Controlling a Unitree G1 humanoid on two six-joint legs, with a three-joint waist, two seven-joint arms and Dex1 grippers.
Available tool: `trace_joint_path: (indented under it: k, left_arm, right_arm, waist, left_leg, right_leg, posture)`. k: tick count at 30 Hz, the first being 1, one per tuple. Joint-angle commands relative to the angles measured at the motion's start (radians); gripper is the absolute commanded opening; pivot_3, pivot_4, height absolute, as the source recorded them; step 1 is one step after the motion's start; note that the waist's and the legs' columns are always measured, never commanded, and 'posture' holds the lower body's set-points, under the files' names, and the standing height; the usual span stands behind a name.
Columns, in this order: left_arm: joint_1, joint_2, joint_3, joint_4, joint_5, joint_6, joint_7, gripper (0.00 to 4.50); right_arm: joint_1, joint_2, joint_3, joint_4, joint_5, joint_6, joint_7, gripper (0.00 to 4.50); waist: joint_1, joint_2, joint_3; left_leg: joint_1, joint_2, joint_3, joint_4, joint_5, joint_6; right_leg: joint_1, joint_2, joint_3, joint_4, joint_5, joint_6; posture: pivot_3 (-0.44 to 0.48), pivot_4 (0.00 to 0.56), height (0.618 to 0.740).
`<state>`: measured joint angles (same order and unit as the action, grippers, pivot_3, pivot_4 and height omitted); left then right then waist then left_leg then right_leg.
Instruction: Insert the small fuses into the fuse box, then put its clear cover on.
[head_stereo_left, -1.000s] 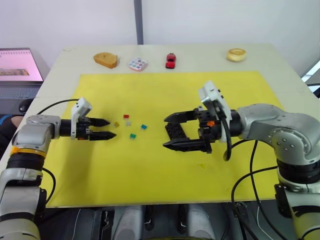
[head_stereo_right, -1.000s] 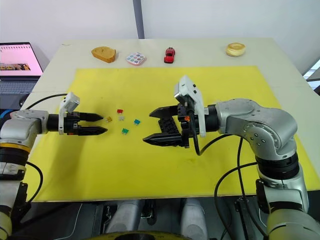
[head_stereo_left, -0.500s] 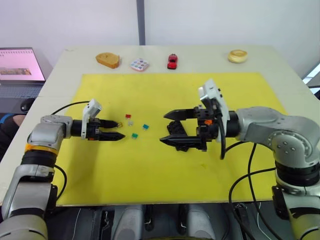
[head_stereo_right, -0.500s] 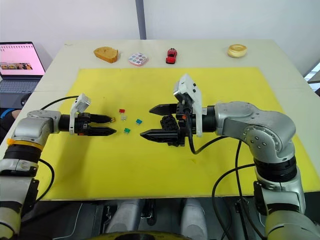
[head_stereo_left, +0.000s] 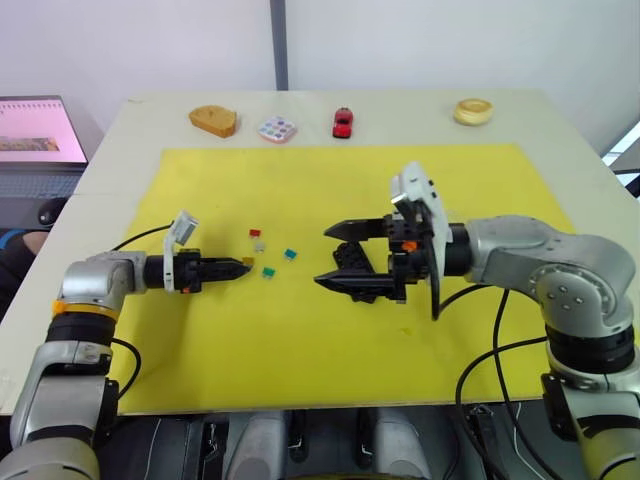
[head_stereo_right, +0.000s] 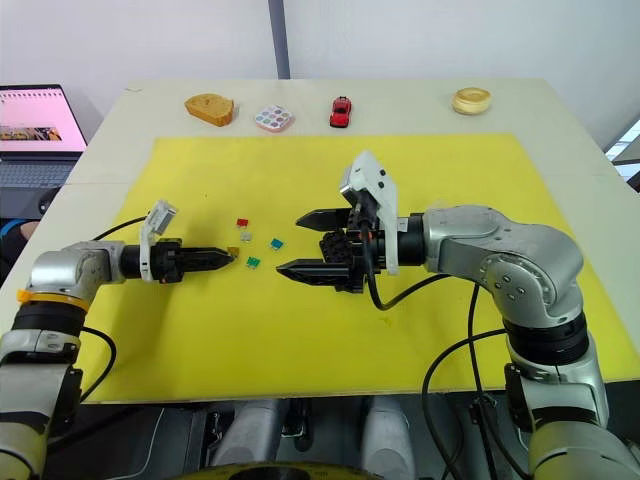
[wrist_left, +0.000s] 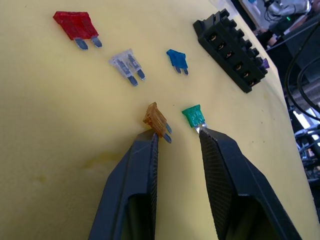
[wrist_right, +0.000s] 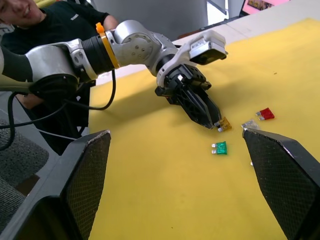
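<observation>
Table (head_stereo_left: 560, 120) with yellow mat (head_stereo_left: 330, 340) spread over its near and middle part. On the bare far edge, well apart from the work: tan block (head_stereo_left: 212, 120), dotted tray (head_stereo_left: 277, 129), red toy car (head_stereo_left: 342, 122), pale ring (head_stereo_left: 471, 111).

Right gripper (head_stereo_right: 308, 243) reaching in from the right over mid-mat, jaws spread wide and holding nothing, hovering at the fuse box (wrist_left: 231, 49). Box lying flat on the mat, black, slots up; every slot in sight in the left wrist view dark and unfilled, one purple speck at its end too small to identify.

Left gripper (wrist_left: 175, 137) low over the mat on the left, jaws narrow but parted, tips at the fuses rather than closed on any: one tip touching the orange fuse (wrist_left: 157, 120), the other just beside the green fuse (wrist_left: 193, 116).

Remaining fuses loose on the mat between gripper and box: red fuse (wrist_left: 75, 25) farthest left, grey fuse (wrist_left: 126, 65) beside it, blue fuse (wrist_left: 177, 59) nearest the box.

Judged very early: no fuse seated so far as visible, first pick not yet secured. Left to do: grasp and seat each fuse, then fit the clear cover.
</observation>
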<state>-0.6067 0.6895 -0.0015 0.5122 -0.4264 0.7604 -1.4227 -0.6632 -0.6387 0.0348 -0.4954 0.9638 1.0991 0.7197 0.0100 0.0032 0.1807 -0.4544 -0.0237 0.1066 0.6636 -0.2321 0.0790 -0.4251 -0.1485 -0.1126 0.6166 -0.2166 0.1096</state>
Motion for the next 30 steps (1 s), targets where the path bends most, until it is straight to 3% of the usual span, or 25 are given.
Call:
trace_joint_path:
  k: [1,12,16,23,30]
  left_arm:
    - [0.026,-0.009,0.001,-0.013,-0.005,0.009,0.02,1.32]
    - [0.02,-0.08,0.007,0.03,0.024,-0.089,0.079,1.32]
    - [0.006,-0.098,-0.003,0.04,0.019,-0.077,0.073,0.06]
    - [0.035,-0.09,0.016,0.029,0.015,-0.12,0.073,0.06]
    - [0.095,-0.054,0.08,-0.145,-0.058,-0.038,0.114,0.06]
  right_arm:
    - [-0.001,0.008,-0.007,-0.026,-0.001,-0.029,-0.001,4.5]
    - [0.0,0.01,-0.014,-0.019,-0.003,-0.032,-0.023,4.5]
    - [-0.008,0.05,-0.055,-0.011,0.047,-0.027,-0.061,4.5]
    - [0.019,0.008,-0.045,-0.017,0.024,-0.029,-0.053,4.5]
    - [0.012,-0.01,-0.051,0.017,0.042,-0.006,-0.041,4.5]
  waist:
    - [0.0,0.0,0.0]
    - [0.007,0.0,0.0]
    - [0.009,0.0,0.0]
    - [0.018,0.001,0.0]
    - [0.001,0.001,0.0]
  left_leg:
    - [0.0,0.0,0.0,0.0,0.0,0.0]
    - [0.0,-0.001,0.0,0.0,0.0,0.0]
    - [0.0,-0.001,0.0,0.0,0.0,0.0]
    - [0.0,-0.001,0.0,0.0,0.0,0.0]
    - [0.0,-0.001,0.0,0.0,0.0,0.0]
  right_leg:
    - [0.0,0.0,0.0,0.0,0.0,0.0]
    - [0.0,-0.001,0.0,0.0,0.0,0.0]
    - [0.001,-0.002,0.0,0.0,0.001,0.001]
    - [0.0,-0.002,0.0,0.0,0.001,0.001]
    - [0.0,-0.002,0.0,-0.001,0.001,0.001]
  posture:
    - [0.0,0.15,0.74]
    - [0.0,0.15,0.74]
    - [0.0,0.15,0.74]
    - [0.0,0.15,0.74]
    - [0.0,0.15,0.74]
